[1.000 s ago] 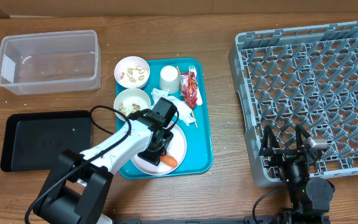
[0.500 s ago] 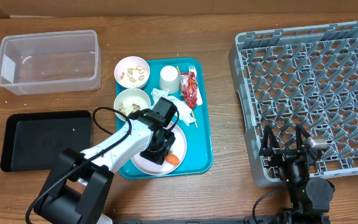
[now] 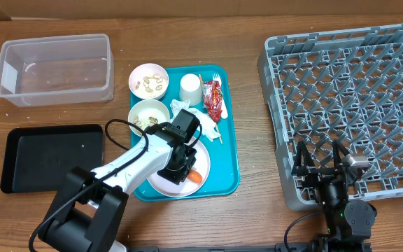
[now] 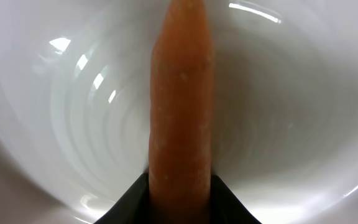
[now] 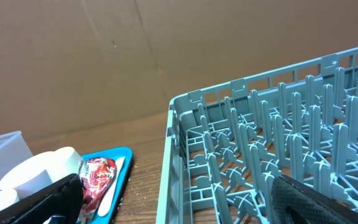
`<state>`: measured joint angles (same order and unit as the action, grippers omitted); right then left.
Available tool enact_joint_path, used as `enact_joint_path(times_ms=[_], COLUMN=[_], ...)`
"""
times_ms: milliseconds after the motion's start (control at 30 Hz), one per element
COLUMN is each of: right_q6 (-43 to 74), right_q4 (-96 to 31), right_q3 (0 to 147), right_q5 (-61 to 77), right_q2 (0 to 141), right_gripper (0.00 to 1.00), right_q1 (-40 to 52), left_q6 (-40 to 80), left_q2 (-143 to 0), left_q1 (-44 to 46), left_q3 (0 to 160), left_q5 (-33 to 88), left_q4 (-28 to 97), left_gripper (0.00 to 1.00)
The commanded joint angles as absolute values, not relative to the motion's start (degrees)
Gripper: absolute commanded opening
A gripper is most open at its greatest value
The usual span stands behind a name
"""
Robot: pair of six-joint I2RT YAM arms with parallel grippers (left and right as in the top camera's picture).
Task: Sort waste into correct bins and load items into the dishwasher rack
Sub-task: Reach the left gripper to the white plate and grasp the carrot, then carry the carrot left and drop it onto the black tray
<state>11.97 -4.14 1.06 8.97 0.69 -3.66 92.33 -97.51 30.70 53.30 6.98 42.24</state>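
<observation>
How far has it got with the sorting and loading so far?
Nothing looks done: the clear tub, black tray and dishwasher rack look empty. In hand: the left gripper appears closed on the carrot, over the plate. Left: napkins, wrapper, scraps and all the dishes, on or beside the teal tray. The right gripper sits open by the rack.

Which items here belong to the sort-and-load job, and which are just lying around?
Job: carrot, plate, far bowl, near bowl, cup, fork, wrapper, napkins, tub, black tray, rack.
Lying about: teal tray, table.
</observation>
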Motion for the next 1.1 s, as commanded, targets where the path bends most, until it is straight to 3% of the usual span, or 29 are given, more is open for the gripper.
enact_joint_path(times_ms=[0,467,633,733,867,1067], right_q6=[11.73,11.73,11.73,11.73,11.73,11.73], right_q4=[-3.92,-3.92,-3.92,-3.92,-3.92,-3.92], right_q3=[0.47,0.47,0.47,0.47,0.47,0.47], right_q5=[8.6,8.6,8.6,8.6,8.6,8.62], right_q2=[0.23,0.23,0.23,0.23,0.23,0.23], right_gripper=[1.0,1.0,1.0,1.0,1.0,1.0], right_q1=[-3.88,-3.88,-3.88,-3.88,-3.88,-3.88], left_q6=[86.89,71.88,71.53,71.33,68.05,67.68], left_q2=[-99.83,-99.46,-99.46,-99.48,-99.48,-99.77], left_q1=[30.72,20.75,9.02,-3.77,-16.67,-28.47], left_q3=[54.46,75.77,78.65,78.63,78.59,77.19], left_q5=[2.42,0.38,-1.02,-1.06,-1.04,-1.85], left_q4=[42.68,66.41,71.33,75.2,74.46,69.87], left_gripper=[0.04,0.04,0.04,0.04,0.09,0.13])
